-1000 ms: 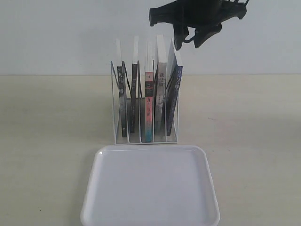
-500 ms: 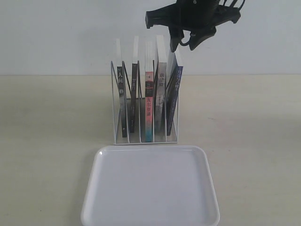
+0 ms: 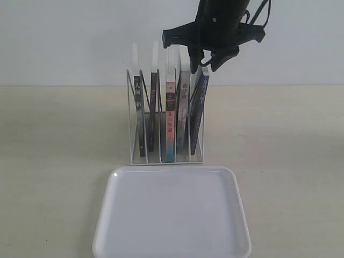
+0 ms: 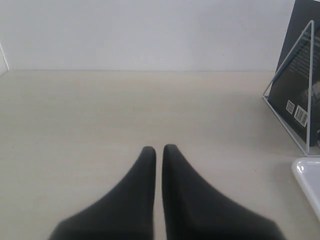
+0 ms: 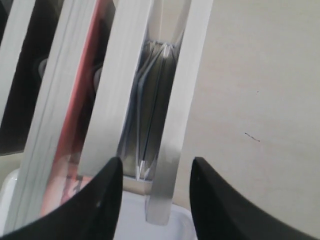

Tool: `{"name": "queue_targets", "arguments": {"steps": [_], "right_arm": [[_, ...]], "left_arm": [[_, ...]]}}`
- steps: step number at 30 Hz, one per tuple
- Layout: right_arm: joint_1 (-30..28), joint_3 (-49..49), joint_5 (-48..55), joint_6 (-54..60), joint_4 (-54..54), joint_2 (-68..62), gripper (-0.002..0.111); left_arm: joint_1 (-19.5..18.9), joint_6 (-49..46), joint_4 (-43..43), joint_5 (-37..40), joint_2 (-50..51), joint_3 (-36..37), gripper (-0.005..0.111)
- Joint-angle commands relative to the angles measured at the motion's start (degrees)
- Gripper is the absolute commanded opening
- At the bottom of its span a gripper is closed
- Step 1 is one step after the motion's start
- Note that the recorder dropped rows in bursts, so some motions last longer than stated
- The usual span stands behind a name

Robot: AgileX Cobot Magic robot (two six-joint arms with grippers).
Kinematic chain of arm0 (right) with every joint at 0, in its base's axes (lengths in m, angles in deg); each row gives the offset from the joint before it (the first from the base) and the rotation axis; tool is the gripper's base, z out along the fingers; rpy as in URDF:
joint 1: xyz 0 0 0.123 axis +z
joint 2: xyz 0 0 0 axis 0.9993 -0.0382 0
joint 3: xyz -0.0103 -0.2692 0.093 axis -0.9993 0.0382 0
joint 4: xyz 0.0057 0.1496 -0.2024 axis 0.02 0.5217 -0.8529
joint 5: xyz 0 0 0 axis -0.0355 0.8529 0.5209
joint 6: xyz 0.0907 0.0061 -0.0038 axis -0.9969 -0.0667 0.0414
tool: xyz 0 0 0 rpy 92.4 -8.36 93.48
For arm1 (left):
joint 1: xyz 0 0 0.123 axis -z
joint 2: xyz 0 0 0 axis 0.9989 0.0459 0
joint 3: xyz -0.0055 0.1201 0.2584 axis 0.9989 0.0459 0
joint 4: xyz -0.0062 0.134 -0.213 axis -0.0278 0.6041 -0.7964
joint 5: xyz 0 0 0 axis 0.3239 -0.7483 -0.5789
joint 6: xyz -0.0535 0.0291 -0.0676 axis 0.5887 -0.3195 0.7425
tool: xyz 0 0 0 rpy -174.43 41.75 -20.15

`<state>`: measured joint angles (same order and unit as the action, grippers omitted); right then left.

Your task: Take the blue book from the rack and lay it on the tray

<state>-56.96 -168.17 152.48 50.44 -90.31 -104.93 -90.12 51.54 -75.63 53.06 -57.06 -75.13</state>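
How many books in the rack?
5, one per rack slot, left to right: first black-spined book, second black-spined book, pink-and-teal book, pale-spined book, blue book under the right gripper.

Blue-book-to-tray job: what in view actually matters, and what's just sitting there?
In the job:
blue book, in the end slot
rack
tray
right gripper, open astride the blue book's top

Just there:
pink-and-teal-spined book
black-spined books
pale-spined book
left gripper, shut, off to the side of the rack
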Motion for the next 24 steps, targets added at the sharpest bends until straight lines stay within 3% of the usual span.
{"name": "queue_targets", "arguments": {"steps": [1,24], "right_arm": [[-0.3,0.0,-0.3,0.6,-0.8,0.1,0.042],[-0.5,0.0,-0.7,0.6,-0.8,-1.1,0.042]], "left_arm": [[0.0,0.1,0.1,-0.4,-0.2,0.2,0.004],[0.0,0.1,0.1,-0.4,-0.2,0.2,0.004]]}}
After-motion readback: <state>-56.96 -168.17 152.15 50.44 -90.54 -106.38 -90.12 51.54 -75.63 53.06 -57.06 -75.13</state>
